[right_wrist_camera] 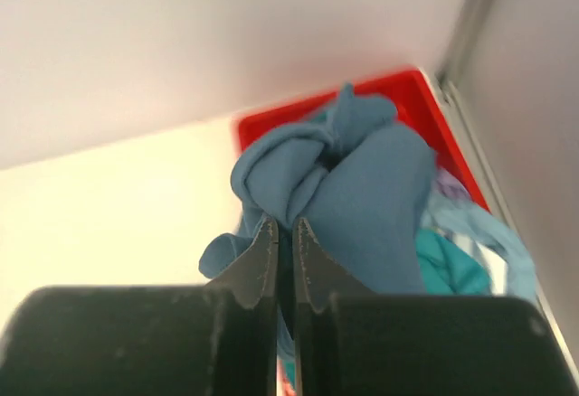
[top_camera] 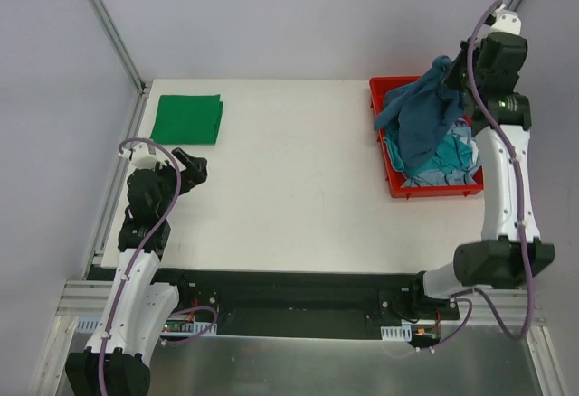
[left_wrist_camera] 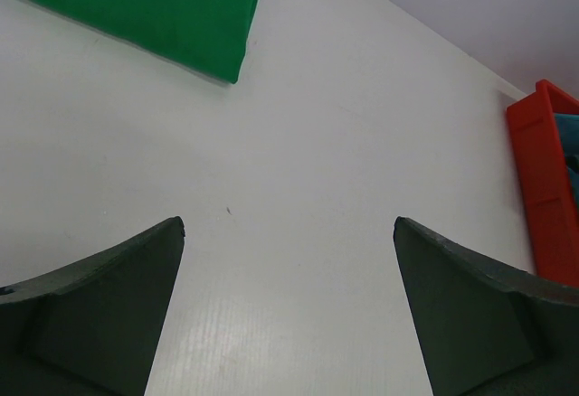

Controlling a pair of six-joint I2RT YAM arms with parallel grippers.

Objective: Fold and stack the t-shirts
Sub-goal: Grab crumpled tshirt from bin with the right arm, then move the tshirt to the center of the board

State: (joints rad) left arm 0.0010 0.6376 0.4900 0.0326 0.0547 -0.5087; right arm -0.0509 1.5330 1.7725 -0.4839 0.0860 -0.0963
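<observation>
Above the red bin (top_camera: 434, 194) at the table's (top_camera: 298, 170) far right, the right gripper (top_camera: 450, 64) hangs with its 2 fingers pinched almost together on a bunched fold of the blue shirt (top_camera: 421, 116). The shirt dangles, its lower end draped into the bin over a teal shirt (top_camera: 461, 147) and a pale shirt (top_camera: 434, 177). The green shirt (top_camera: 187, 118) lies folded flat at the far left. The left gripper (top_camera: 192, 168) hovers near it, fingers spread wide and holding nothing.

The pinch takes only a small wad of crumpled cloth, so I judge it could slip free during a lift. The tail rests on the other shirts and the bin's left rim; it might drag 1 of them out or tug the bin. Bunched like this, it would probably land in a heap that is hard to spread.

Only the top view shows both arms and how far the shirt hangs. Only the right wrist view shows the fingers meeting on the cloth. Only the left wrist view shows the open gap clearly.
</observation>
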